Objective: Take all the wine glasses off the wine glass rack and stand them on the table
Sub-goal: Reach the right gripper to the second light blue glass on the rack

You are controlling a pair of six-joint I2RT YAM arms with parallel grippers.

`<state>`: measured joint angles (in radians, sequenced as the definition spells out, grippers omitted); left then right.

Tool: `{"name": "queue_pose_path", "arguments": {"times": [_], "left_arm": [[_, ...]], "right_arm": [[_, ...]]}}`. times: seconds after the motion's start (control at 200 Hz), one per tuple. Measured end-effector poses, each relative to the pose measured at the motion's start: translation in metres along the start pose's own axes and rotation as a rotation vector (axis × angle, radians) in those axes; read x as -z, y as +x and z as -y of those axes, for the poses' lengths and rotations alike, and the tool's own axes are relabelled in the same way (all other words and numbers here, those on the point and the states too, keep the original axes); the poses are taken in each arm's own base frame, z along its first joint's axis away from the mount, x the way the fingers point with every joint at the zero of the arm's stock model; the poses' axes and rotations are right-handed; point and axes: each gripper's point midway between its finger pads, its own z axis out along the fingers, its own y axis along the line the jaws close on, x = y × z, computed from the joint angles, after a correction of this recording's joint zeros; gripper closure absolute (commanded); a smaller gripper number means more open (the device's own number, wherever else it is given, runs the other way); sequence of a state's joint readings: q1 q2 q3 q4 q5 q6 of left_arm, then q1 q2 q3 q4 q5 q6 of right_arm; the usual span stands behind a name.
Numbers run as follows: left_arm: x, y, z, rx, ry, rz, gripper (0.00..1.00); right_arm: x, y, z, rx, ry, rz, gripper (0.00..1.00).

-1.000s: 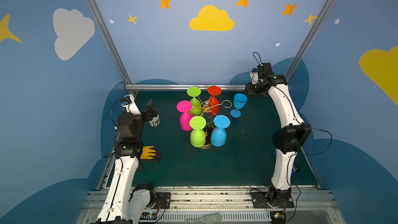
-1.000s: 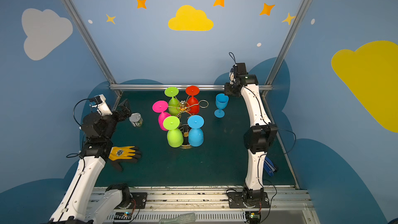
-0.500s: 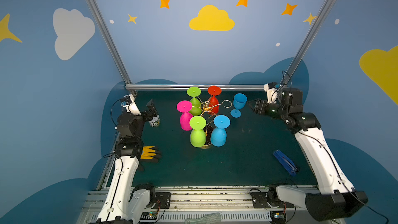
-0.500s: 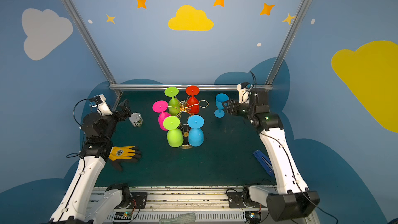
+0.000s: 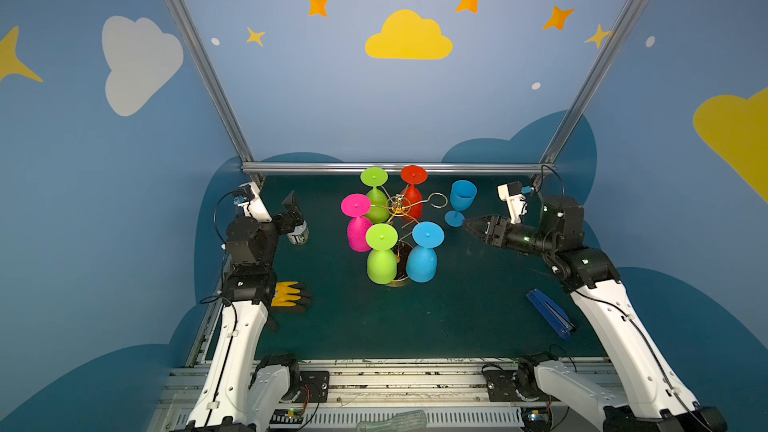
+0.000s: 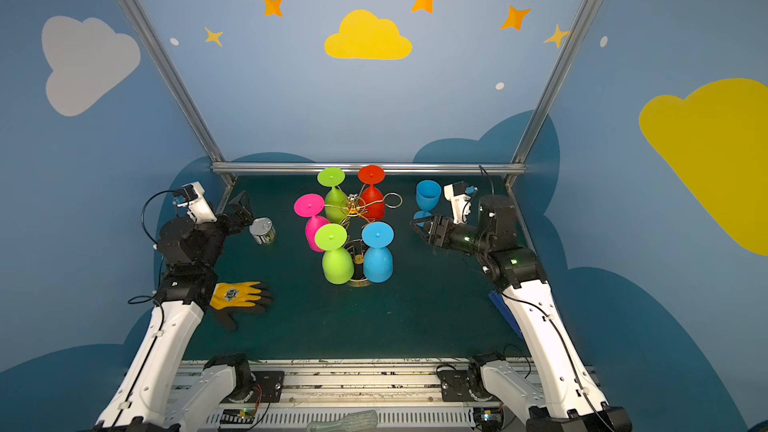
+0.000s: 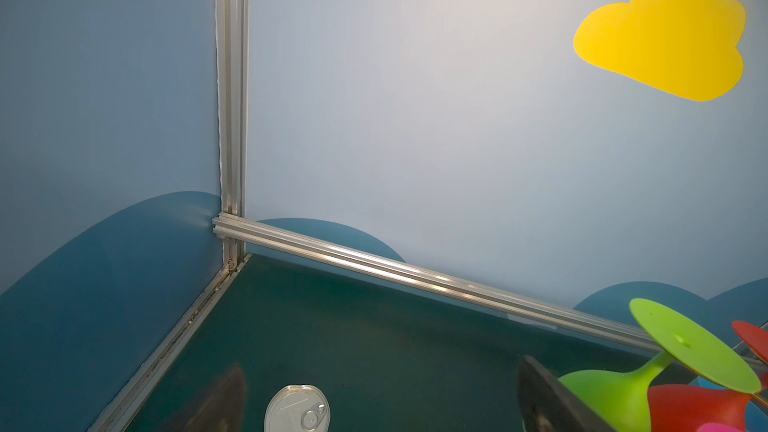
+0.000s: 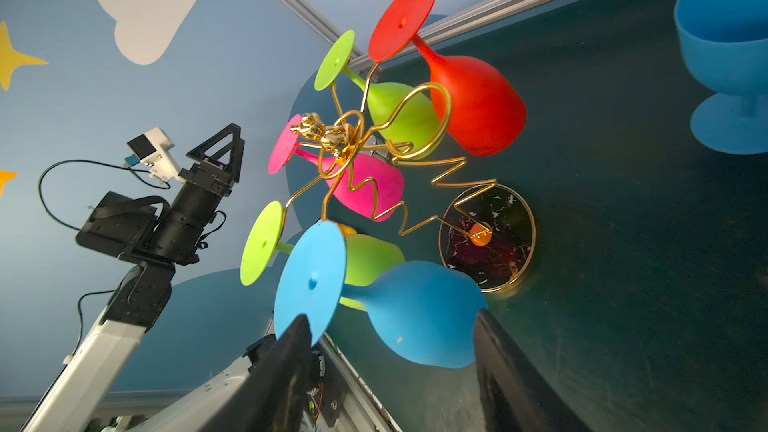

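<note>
Gold wire rack [image 5: 396, 205] upright, centre of surface [image 5: 457, 317]. Hanging inverted: green glass [image 5: 376, 210], second green glass [image 5: 381, 264], pink glass [image 5: 358, 233], red glass [image 5: 412, 202], blue glass [image 5: 422, 264]. Just beside it, another blue glass [image 5: 462, 200] stands upright.

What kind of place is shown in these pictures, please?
Probably a robot lab cell: two white arms on a metal rail, an aluminium frame post, and walls painted with a yellow cloud and stars.

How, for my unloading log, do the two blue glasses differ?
The hanging blue glass is upside down on the wine glass rack; the standing blue glass is upright on the mat, off the rack. The hanging one is toward the front; the standing one toward the back. Same colour, same stemmed shape.
</note>
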<state>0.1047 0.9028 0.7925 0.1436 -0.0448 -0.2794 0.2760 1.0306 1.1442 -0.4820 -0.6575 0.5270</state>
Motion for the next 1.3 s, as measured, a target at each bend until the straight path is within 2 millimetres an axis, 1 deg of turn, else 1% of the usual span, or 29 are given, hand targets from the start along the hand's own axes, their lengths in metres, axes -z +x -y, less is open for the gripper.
{"name": "queue_pose_path", "arguments": {"times": [0.21, 0.33, 0.416, 0.521, 0.726, 0.911, 1.066, 1.202, 1.302], "left_arm": [[0.0, 0.0, 0.0, 0.001, 0.0, 0.0, 0.01], [0.0, 0.0, 0.0, 0.001, 0.0, 0.0, 0.0], [0.0, 0.0, 0.0, 0.001, 0.0, 0.0, 0.01], [0.0, 0.0, 0.0, 0.001, 0.0, 0.0, 0.01], [0.0, 0.001, 0.0, 0.002, 0.001, -0.002, 0.01], [0.0, 0.001, 0.0, 0.002, 0.001, -0.002, 0.01], [0.0, 0.001, 0.0, 0.005, 0.004, -0.003, 0.0], [0.0, 0.001, 0.0, 0.005, 0.004, -0.003, 0.01], [0.0, 0.001, 0.0, 0.005, 0.004, -0.003, 0.01]], "right_arm": [[-0.02, 0.006, -0.02, 0.016, -0.047, -0.072, 0.38], [-0.028, 0.01, -0.028, 0.027, -0.051, -0.097, 0.38], [-0.032, 0.009, -0.032, 0.038, -0.049, -0.106, 0.39], [-0.039, 0.011, -0.033, 0.045, -0.043, -0.126, 0.39], [-0.052, 0.023, -0.024, 0.032, -0.002, -0.171, 0.41], [-0.057, 0.026, -0.022, 0.031, 0.014, -0.183, 0.47], [-0.06, 0.028, -0.02, 0.028, 0.021, -0.191, 0.55], [-0.062, 0.029, -0.018, 0.021, 0.023, -0.196, 0.69], [-0.063, 0.028, -0.021, 0.024, 0.014, -0.195, 0.78]]}}
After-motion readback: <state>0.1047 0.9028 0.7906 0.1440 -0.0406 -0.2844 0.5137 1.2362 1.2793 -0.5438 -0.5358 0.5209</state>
